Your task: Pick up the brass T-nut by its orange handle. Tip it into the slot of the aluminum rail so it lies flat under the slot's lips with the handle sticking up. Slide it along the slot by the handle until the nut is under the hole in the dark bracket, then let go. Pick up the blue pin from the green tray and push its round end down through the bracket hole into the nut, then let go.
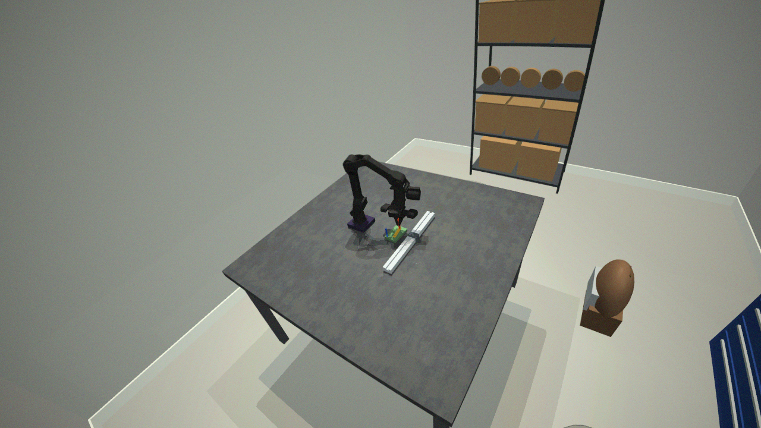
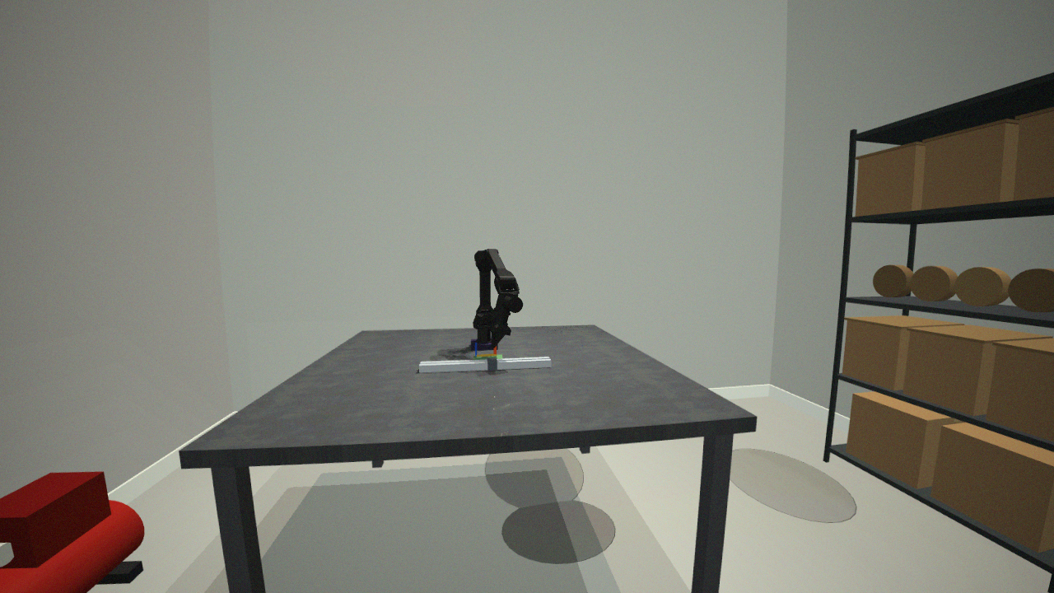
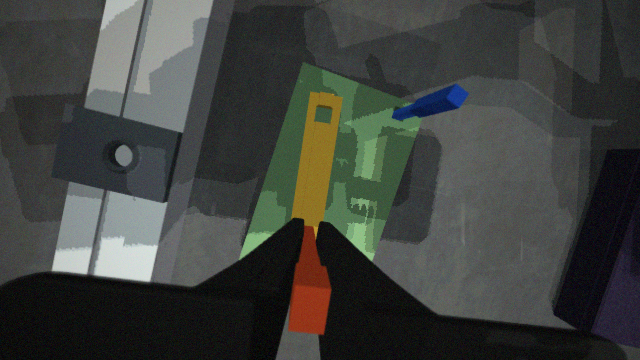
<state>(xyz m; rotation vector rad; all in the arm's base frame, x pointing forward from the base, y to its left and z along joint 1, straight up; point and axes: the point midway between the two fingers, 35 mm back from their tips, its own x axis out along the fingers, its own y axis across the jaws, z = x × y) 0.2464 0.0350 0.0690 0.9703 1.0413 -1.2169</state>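
Pincer nearly closed, gripping orange handle, blue pin upright in tray, rail beside

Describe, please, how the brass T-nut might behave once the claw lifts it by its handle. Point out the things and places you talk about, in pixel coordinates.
The brass T-nut [image 3: 316, 165] looks stiff, being a straight bar. It may tip nose-down, since the orange handle [image 3: 309, 309] rises from one end.
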